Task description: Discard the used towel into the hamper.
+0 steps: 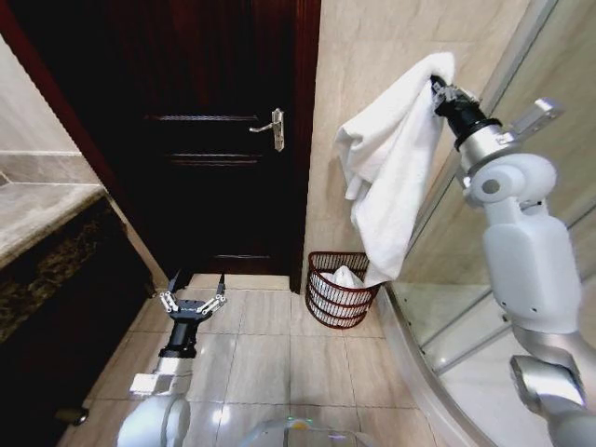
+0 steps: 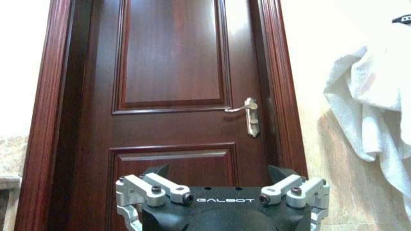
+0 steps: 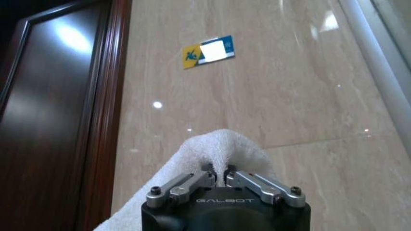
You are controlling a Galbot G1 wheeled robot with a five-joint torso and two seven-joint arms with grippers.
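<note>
Beige tiled floor [image 1: 270,363] and marble wall [image 1: 372,93] flank one dark wooden door [image 1: 223,140]. One white terry towel [image 1: 391,177] hangs pinched in the raised right gripper [image 1: 438,88], above one reddish-brown wire hamper [image 1: 340,291] already holding white cloth. Low down, the left gripper [image 1: 194,296] is spread. A blue-yellow sticker [image 3: 207,51] shows in the right wrist view.

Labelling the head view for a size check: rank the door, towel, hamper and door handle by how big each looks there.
1. door
2. towel, held up by the right tool
3. hamper
4. door handle

No close calls.
</note>
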